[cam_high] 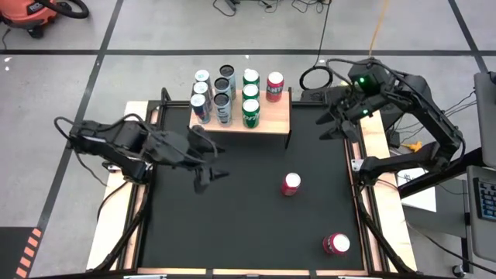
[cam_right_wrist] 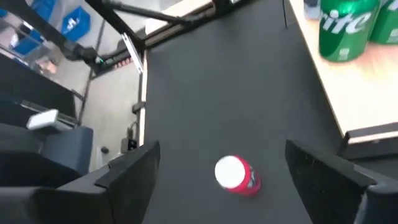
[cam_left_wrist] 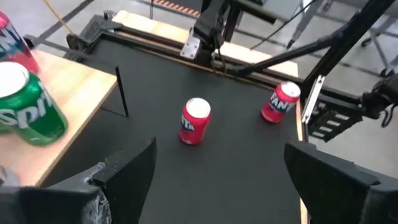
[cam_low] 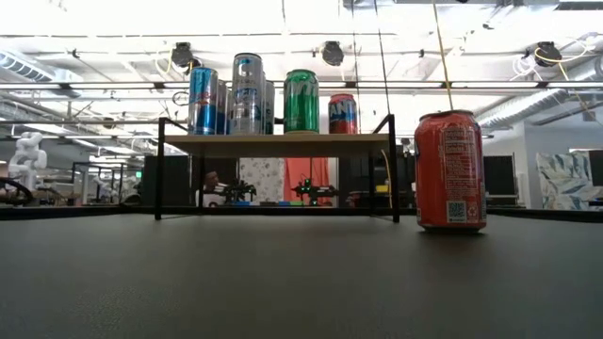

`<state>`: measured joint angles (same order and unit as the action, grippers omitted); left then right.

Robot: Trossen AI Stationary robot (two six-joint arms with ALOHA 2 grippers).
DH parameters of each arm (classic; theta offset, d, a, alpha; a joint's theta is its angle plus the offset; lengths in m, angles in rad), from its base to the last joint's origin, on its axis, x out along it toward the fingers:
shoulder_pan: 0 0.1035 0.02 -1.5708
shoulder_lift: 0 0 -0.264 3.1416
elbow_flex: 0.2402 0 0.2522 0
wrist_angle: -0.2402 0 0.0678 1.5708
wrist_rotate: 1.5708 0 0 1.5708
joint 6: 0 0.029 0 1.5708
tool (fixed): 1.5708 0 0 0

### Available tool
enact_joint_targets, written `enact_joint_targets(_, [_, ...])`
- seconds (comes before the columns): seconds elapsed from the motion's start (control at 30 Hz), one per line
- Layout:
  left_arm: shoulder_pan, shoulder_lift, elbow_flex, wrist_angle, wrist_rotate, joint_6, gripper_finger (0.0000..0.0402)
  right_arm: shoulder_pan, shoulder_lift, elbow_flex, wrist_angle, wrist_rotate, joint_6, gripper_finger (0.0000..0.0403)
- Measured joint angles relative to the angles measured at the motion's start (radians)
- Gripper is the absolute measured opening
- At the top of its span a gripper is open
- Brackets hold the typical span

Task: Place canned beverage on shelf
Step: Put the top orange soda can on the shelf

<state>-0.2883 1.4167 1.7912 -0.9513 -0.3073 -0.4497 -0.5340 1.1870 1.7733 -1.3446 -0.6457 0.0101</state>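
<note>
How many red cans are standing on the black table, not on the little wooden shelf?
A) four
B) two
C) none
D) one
B: the overhead view shows one red can near the middle of the black table and a second red can near its corner, both off the wooden shelf.

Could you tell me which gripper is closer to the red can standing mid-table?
Right gripper, open, beyond the can near the shelf's end; left gripper, open, farther off.
</note>
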Motion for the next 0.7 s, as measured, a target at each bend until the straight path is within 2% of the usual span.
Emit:
enact_joint_targets(0.2, [-0.007, 0.077, 0.0, 0.014, -0.014, -0.07, 0.0354, 0.036, -0.001, 0.0, -0.061, 0.02, -0.007, 0.0322])
enact_joint_targets(0.57, [-0.009, 0.209, 0.0, 0.206, -0.023, -0.136, 0.0354, 0.081, -0.049, 0.0, -0.109, 0.021, -0.07, 0.0322])
enact_joint_targets(0.7, [-0.016, 0.237, -0.001, 0.239, -0.022, -0.147, 0.0354, 0.101, -0.06, 0.0, -0.113, 0.022, -0.037, 0.0322])
